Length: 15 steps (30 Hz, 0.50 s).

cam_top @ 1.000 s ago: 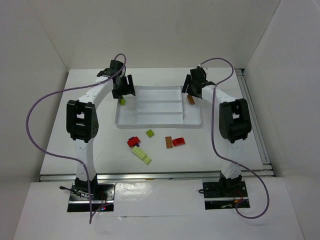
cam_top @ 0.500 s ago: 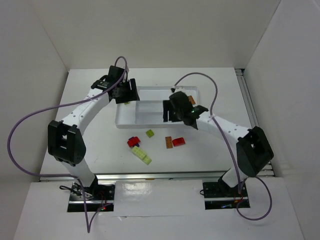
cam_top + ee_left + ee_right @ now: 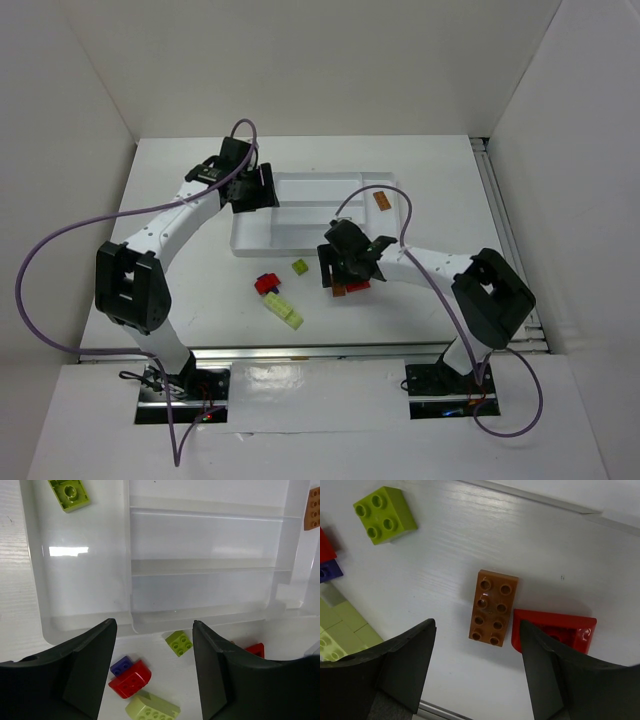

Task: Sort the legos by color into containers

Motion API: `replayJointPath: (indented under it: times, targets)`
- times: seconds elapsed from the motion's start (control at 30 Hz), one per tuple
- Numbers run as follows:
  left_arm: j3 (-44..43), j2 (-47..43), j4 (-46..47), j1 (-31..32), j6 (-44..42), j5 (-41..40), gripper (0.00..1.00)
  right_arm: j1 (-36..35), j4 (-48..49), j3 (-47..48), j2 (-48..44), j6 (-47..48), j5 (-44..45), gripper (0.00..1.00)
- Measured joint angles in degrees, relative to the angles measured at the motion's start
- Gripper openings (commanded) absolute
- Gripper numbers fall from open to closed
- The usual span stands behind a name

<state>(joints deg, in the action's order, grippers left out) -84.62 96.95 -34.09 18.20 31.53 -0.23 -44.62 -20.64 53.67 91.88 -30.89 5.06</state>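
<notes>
The white tray (image 3: 300,243) lies at mid-table. One yellow-green lego (image 3: 70,492) lies in its left compartment and one orange lego (image 3: 382,200) in its right end compartment. My left gripper (image 3: 252,192) is open and empty above the tray's left end; in its wrist view the left gripper (image 3: 154,625) frames the tray's near wall. My right gripper (image 3: 343,268) is open and empty, low over an orange lego (image 3: 493,607) with a red lego (image 3: 554,630) touching it on the table.
On the table in front of the tray lie a small yellow-green lego (image 3: 300,267), a red lego with a dark purple-blue one attached (image 3: 267,284), and a long pale green lego (image 3: 284,311). White walls enclose the table.
Both grippers have stayed open and empty. My right arm has swung from the tray's right end down to the table legos. My left gripper shifted slightly over the tray.
</notes>
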Motion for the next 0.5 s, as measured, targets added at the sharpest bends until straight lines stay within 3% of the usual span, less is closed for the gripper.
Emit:
replayJointPath:
  times: [0.4, 0.5]
  targets:
    - [0.0, 0.0, 0.3, 0.5, 0.2, -1.3, 0.73, -0.2, 2.7, 0.7, 4.6, -0.4, -0.2, 0.75]
    - [0.0, 0.0, 0.3, 0.5, 0.2, -1.6, 0.73, -0.5, 2.6, 1.2, 5.3, -0.5, 0.5, 0.68]
